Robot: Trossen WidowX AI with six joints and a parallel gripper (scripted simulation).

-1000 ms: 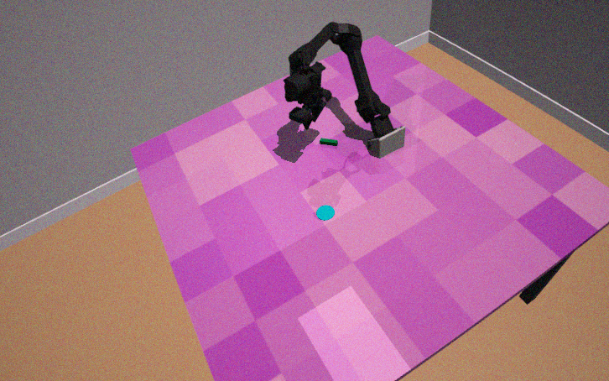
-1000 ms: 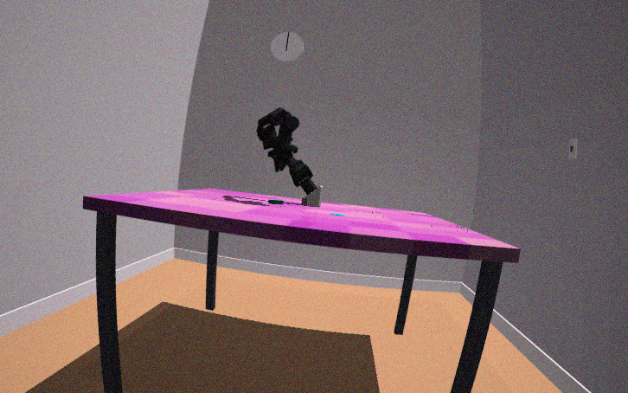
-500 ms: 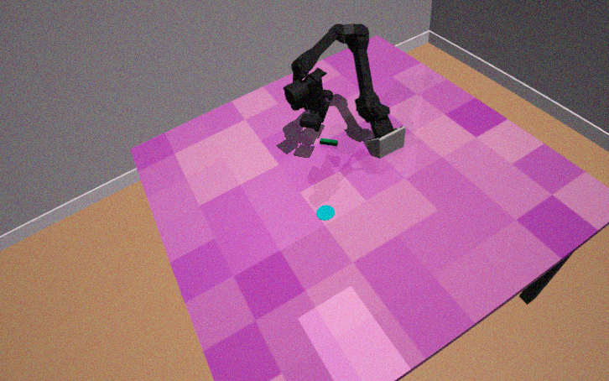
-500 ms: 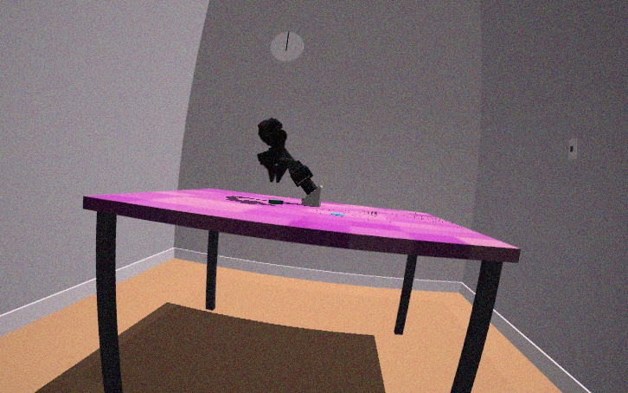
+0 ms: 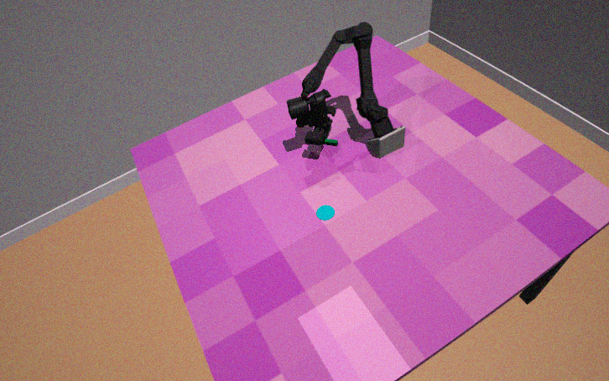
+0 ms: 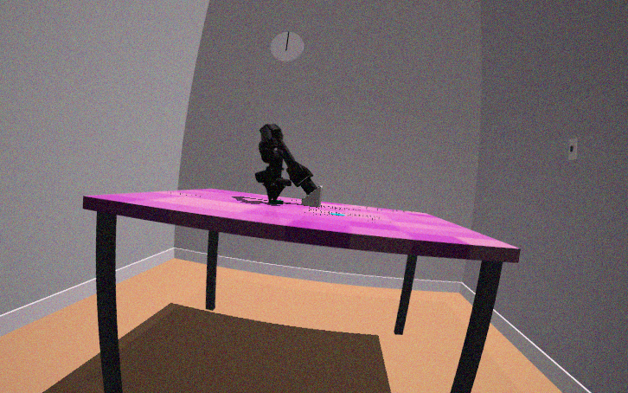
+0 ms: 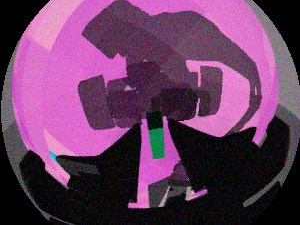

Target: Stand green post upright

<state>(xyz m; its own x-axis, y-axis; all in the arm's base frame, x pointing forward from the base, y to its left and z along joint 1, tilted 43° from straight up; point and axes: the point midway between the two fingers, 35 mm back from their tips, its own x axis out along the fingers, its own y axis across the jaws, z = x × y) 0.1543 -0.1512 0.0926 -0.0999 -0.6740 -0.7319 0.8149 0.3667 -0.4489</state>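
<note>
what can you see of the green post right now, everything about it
The green post is a small, slim, plain green bar with a smooth matte look, lying flat on the pink checkered table, well short of the cyan circle. The tool is down over one end, hiding it; the other end pokes out toward the arm's base. In the wrist view it runs lengthwise between the fingers. Whether the fingers already touch it is unclear.
</note>
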